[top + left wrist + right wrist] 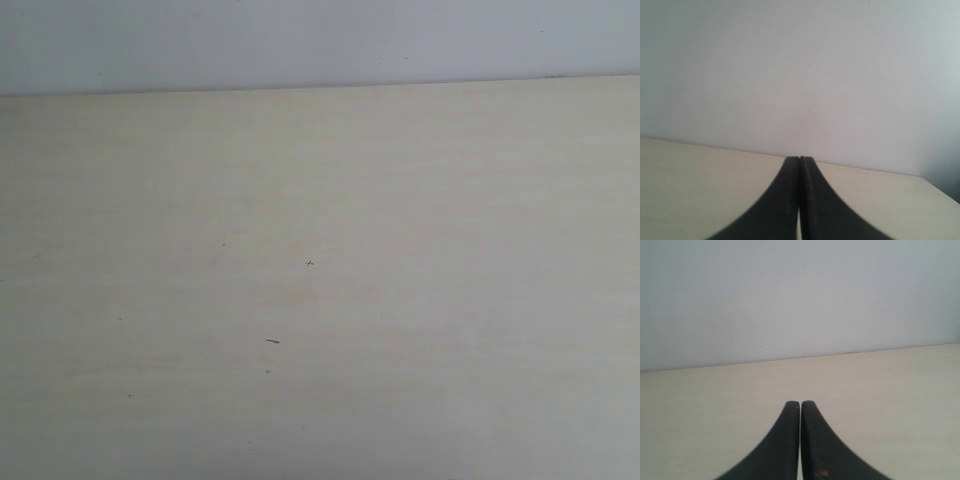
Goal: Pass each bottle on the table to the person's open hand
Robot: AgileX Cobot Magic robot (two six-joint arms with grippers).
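Observation:
The pale beige table (400, 300) fills the exterior view, bare apart from a few tiny dark specks. No bottles and no person's open hand show in any view. Neither arm appears in the exterior view. My left gripper (799, 159) is shut, its two black fingers pressed together with nothing between them, above the table (690, 190) and facing a plain wall. My right gripper (800, 403) is also shut on nothing, its tips over the table (890, 400).
A plain pale grey wall (320, 40) runs along the table's far edge. In the left wrist view a table corner (927, 182) shows beside the wall.

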